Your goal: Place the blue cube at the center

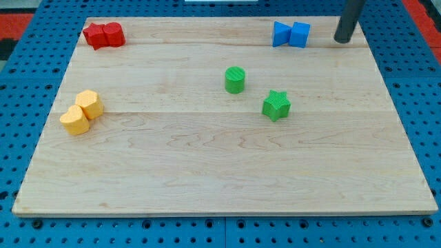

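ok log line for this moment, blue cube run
tip: view's right of blue cube, apart | cube: top right, touching second blue block | centre: not reached

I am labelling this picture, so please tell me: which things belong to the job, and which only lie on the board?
Job: blue cube, at the view's top right; my tip, just right of it, apart.

Lying about: another blue block, two red blocks, two yellow blocks, green cylinder, green star.

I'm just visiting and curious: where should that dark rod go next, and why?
Probably slide my tip toward the view's top, behind the blue cube. It now sits to the cube's right, so pushing from there would send the cube left, not down toward the board's center.
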Robot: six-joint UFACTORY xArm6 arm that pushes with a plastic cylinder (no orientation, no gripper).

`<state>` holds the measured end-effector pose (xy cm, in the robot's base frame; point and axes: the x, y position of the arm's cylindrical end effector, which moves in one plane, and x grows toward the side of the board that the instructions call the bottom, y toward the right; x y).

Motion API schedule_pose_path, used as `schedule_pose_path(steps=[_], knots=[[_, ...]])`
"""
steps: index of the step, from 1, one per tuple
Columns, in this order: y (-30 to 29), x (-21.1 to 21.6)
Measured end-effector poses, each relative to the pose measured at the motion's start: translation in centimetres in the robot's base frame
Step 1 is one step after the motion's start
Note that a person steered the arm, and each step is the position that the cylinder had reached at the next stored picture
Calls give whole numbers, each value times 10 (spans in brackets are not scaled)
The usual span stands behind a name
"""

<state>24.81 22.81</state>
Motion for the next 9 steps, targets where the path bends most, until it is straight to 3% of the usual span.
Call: schedule_pose_path(steps=[3, 5, 6, 8, 9], knots=[[-163, -7], [-176, 28], [-156, 40], [-219, 69], [-238, 53]])
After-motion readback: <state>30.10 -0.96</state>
